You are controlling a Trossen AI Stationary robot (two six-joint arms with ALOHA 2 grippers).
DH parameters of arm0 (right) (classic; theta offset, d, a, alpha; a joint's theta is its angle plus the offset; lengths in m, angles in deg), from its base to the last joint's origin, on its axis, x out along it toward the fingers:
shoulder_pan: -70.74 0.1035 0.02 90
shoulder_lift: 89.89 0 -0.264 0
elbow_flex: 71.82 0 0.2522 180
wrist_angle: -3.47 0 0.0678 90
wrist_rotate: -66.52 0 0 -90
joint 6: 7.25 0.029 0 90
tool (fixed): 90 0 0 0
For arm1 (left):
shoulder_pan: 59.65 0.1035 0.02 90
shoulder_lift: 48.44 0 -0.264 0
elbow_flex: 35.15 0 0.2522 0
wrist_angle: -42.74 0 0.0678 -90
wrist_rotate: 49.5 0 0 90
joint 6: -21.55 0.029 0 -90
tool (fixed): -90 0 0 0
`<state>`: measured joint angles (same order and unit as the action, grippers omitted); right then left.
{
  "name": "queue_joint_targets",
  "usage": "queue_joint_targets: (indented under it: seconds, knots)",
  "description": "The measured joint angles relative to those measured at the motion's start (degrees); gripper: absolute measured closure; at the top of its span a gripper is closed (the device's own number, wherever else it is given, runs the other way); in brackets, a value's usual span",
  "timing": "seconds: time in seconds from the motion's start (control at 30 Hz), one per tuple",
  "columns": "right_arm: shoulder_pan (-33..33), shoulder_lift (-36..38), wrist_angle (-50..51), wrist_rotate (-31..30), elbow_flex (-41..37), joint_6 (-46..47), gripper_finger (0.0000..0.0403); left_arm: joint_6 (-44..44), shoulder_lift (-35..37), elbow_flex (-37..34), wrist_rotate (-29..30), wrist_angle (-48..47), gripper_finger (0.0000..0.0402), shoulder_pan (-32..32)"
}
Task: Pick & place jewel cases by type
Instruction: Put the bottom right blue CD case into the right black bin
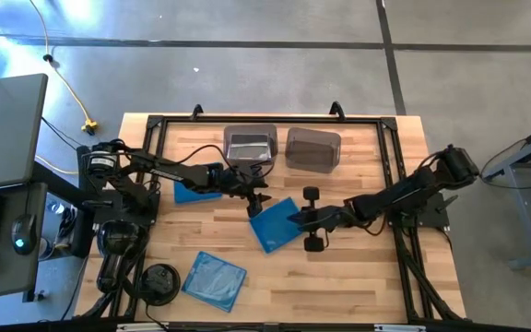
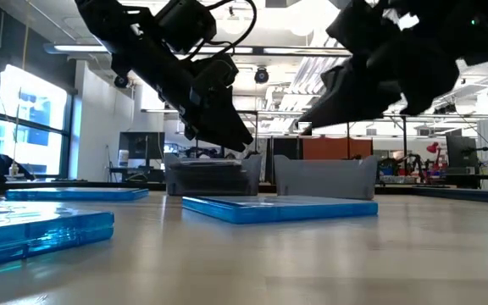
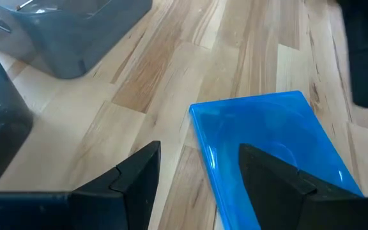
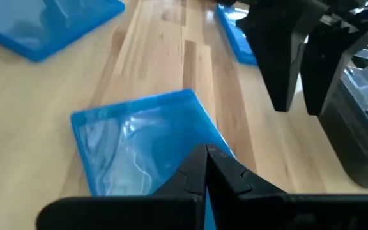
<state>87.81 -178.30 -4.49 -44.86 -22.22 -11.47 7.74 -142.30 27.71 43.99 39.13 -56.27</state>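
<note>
Now the left gripper (image 1: 258,204) hovers with fingers spread above the middle blue jewel case (image 1: 276,224) at the tabletop's (image 1: 358,277) centre. Right gripper (image 1: 295,219), fingers closed, sits over the same case.

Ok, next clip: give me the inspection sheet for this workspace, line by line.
Surface: wooden table, black frame round it.
Job's things: three blue jewel cases lie flat: centre case, left case, front case. Left bin holds cases; right bin contents unclear.
Clutter: round black disc at the front left.
Hands: left hand open above the centre case's edge; right hand shut, over that case.
Cables: yellow cable on the floor.
Surroundings: desk with keyboard and mouse at left.
</note>
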Motion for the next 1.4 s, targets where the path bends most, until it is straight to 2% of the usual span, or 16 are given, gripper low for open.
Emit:
queue_joint_targets:
  seconds: [1.4]
  knots:
    - [1.0,0.4,2.6,0.5,0.0,0.7,0.0402,0.0,0.0,0.0,0.0,0.0,0.0192,0.0]
